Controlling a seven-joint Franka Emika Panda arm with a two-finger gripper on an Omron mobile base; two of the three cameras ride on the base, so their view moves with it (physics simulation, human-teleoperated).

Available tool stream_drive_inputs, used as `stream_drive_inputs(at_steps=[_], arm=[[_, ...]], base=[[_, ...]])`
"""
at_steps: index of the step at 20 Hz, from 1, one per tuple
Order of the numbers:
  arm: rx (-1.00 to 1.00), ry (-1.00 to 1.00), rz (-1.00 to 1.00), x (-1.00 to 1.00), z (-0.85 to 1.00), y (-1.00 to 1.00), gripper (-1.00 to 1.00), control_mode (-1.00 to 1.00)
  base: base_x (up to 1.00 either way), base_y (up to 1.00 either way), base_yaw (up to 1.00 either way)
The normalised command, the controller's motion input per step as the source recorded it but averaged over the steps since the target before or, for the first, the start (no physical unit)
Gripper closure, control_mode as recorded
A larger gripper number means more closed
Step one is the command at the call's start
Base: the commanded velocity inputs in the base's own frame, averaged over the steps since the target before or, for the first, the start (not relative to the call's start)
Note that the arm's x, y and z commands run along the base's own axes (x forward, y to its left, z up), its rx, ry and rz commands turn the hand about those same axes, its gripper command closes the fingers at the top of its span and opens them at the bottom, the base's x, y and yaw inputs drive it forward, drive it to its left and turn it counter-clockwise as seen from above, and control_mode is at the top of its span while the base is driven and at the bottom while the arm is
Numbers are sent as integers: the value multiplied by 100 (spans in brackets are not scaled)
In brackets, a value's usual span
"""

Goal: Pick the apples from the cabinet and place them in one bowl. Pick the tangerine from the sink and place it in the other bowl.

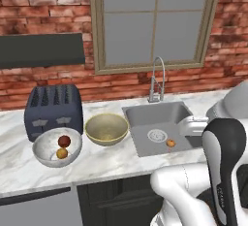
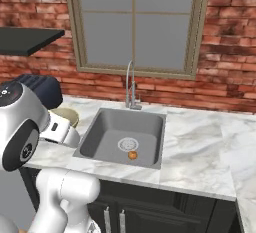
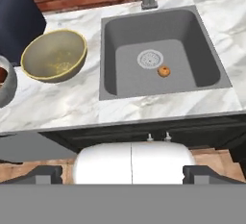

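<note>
tangerine judged light, firm, round, smooth-skinned – likely to roll; to be taken across widest part from above | lies on sink floor just beside drain, well ahead of & below jaws, slightly right | gripper spread wide, nothing held | apples seen in pale bowl; tan bowl w/o fruit

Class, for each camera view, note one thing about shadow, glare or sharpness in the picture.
Left base view: the pale bowl shows a glossy sheen and both apples look soft-edged. Right base view: the sink walls are evenly shaded, without glare. Hand view: the tangerine is crisp, with a faint shadow.
</note>
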Motion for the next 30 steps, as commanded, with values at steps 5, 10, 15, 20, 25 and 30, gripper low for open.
stream_drive_inputs(at_steps=[5, 10, 15, 20, 25, 30], arm=[[0, 0, 0, 0, 0, 0, -100, 100], [0, 0, 0, 0, 0, 0, -100, 100], [0, 5, 0, 0, 0, -6, -100, -100], [2, 4, 6, 68, -3, -5, -100, -100], [2, 5, 9, 65, -3, -16, -100, -100], [-3, 5, -3, 53, -11, 2, -100, -100]], base=[[100, -62, 2], [19, -36, 0], [0, -4, 0], [0, 0, 0], [0, 0, 0], [0, 0, 0]])
